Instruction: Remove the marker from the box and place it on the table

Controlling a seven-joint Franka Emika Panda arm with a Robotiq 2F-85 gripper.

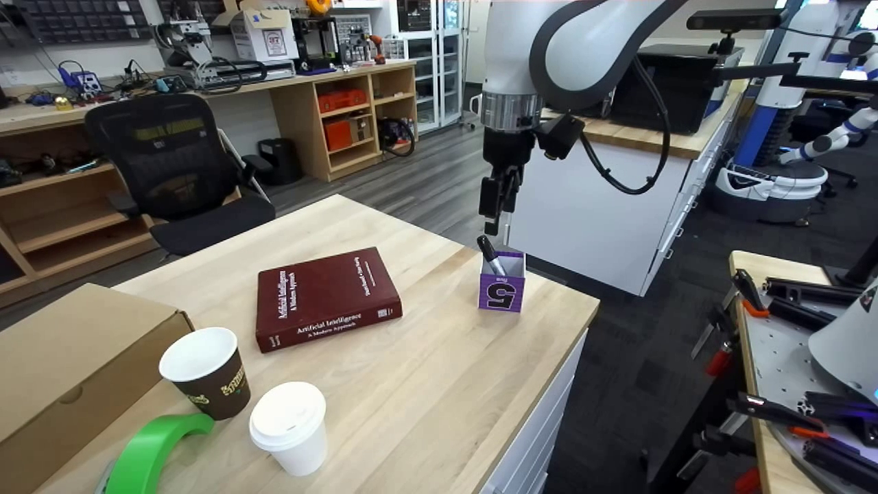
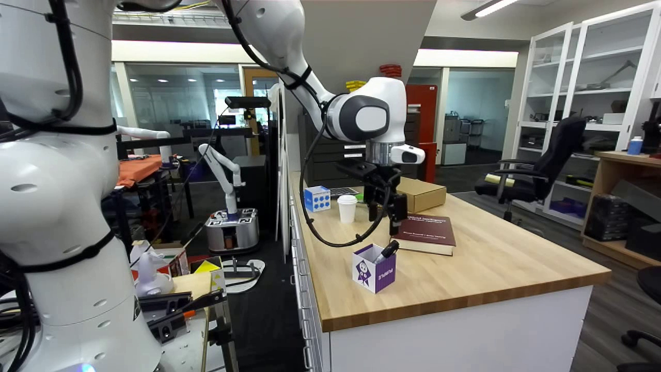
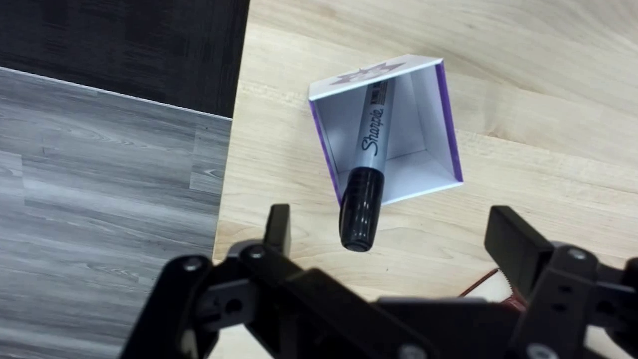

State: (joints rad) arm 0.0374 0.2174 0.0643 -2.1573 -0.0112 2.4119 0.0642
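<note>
The marker (image 1: 490, 252), grey with a black cap, leans in a small open box, cap end up and sticking out past the rim. It also shows in an exterior view (image 2: 388, 250) and in the wrist view (image 3: 368, 179). The box (image 1: 501, 298), purple and white, stands near the table corner; it also shows in an exterior view (image 2: 383, 278) and in the wrist view (image 3: 451, 124). My gripper (image 3: 391, 222) is open and empty above the box and marker, also in both exterior views (image 1: 499, 209) (image 2: 384, 219). The marker's cap shows between the fingers, nearer the left one.
On the wooden table (image 1: 425, 391) are a dark red book (image 1: 326, 295), a white lidded cup (image 1: 291, 429), a brown paper cup (image 1: 209, 377), a green curved object (image 1: 147, 453), a cardboard box (image 1: 82, 370) and a blue-white cube (image 2: 317, 199). The table edge is close to the marker's box.
</note>
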